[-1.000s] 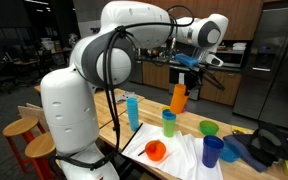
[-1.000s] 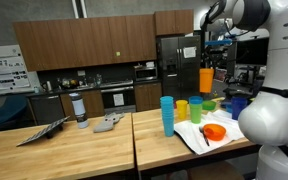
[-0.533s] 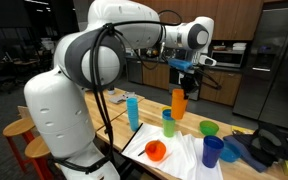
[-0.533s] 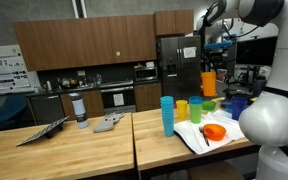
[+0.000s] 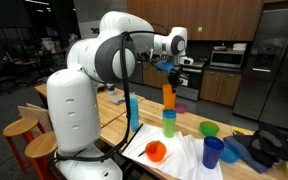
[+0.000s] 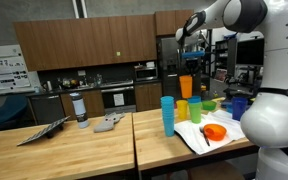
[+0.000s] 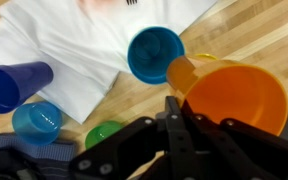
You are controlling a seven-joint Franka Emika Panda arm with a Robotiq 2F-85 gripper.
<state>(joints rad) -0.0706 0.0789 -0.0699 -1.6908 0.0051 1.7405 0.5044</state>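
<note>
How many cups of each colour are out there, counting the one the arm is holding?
Orange: 1 (held orange cup)
Green: 1 (green cup)
Yellow: 1 (yellow cup)
Blue: 4 (light blue cup stack counted as one, dark blue cup, light blue cup by it, blue cup in the green cup)
Total: at least 7 cups

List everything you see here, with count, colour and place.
held cup: one, orange, in the air over table
cup stack: one, light blue, on table
yellow cup: one, yellow, below held cup
green cup: one, green, near cloth
navy cup: one, dark blue, by cloth
light blue cup: one, light blue, by navy cup
bowl: one, orange, on cloth
cloth: one, white, on table
bottle: one, pale, on next table
tool: one, black, shut on held cup
</note>
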